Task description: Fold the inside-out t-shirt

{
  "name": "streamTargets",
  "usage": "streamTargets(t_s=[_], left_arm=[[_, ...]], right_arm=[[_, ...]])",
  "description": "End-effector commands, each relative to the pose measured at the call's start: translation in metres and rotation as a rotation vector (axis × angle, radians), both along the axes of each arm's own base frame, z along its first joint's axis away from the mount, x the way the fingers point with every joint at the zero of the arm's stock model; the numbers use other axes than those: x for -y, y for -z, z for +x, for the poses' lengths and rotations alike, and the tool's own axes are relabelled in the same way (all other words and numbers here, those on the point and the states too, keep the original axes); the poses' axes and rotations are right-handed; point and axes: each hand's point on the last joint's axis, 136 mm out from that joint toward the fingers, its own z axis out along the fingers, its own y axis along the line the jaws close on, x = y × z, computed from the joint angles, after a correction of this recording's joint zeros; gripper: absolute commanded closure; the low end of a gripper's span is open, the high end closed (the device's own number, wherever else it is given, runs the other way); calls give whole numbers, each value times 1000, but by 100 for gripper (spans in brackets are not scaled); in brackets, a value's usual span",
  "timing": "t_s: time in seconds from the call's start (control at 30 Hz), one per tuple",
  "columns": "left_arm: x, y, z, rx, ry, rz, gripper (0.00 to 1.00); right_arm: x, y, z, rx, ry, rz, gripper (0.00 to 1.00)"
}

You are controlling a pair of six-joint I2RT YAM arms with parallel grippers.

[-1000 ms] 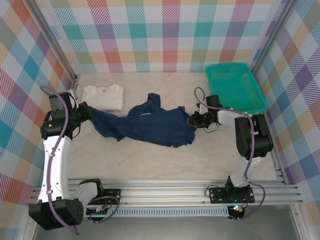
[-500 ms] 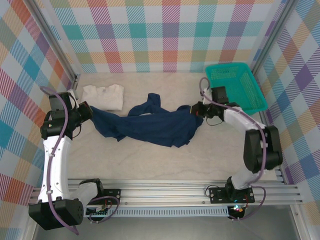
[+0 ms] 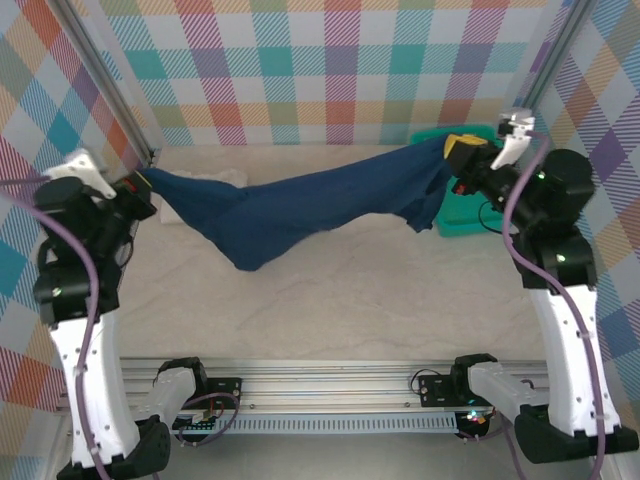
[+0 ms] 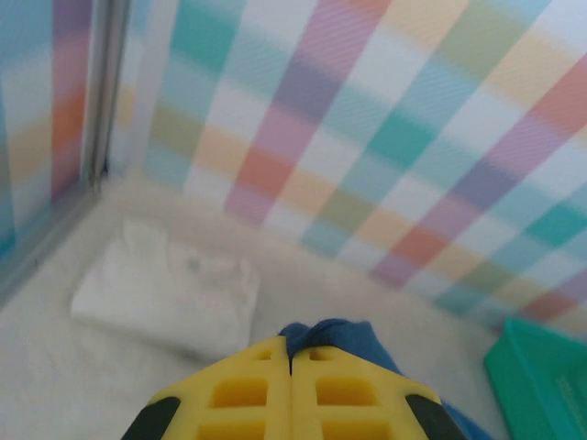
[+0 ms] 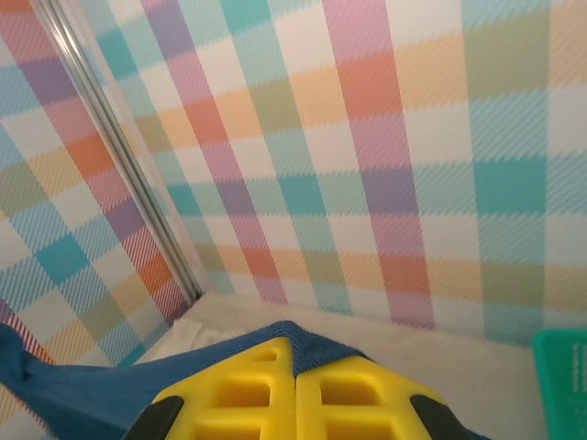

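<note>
Fingers (image 4: 238, 394) of the left gripper (image 3: 143, 182), yellow and pressed tight together, pinch one end of the inside-out t-shirt (image 3: 300, 200) high at the left side. One white folded shirt (image 4: 174, 293) lies on the table (image 3: 340, 310) beyond that gripper, near the left wall. The one navy t-shirt hangs stretched in the air between the two grippers, sagging lowest left of the middle; whether that low fold touches the table cannot be told. At the right, the right gripper (image 3: 455, 150) is raised too, its two fingers closed on the shirt's other end. One teal basket (image 3: 468, 218) sits at the far right, partly behind the cloth.
</note>
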Motion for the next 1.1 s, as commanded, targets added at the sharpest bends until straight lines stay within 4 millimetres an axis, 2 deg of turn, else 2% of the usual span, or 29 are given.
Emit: streamTargets(t_s=[0.0,0.13,0.23,0.3,0.43,0.53,0.7,0.8,0.9,1.07], left_arm=[[-19,-66,-36,156,-133,98,100],[-20,-136,-90,340,-203,178,100],[-26,-160,-117,400,-276,246,100],[-31,-159,-111,366,-297,269,100],[-33,-138,-69,260,-252,267,100],[-34,-125,-39,201,-218,257,100],[-33,-124,-5,188,-173,237,100],[-30,-128,10,184,-143,222,100],[-26,-138,7,214,-127,215,100],[-19,-167,-33,319,-137,227,100]], right_arm=[[9,-25,-26,70,33,-49,100],[18,-68,-78,229,60,-60,100],[25,-78,-101,276,94,-96,100],[28,-74,-100,268,112,-105,100],[18,-53,-81,183,57,-100,100],[12,-35,-60,121,31,-90,100],[6,-16,-22,48,20,-86,100],[3,-19,-10,38,14,-86,100],[2,-29,-11,56,6,-81,100],[1,-48,-35,95,-17,-76,100]])
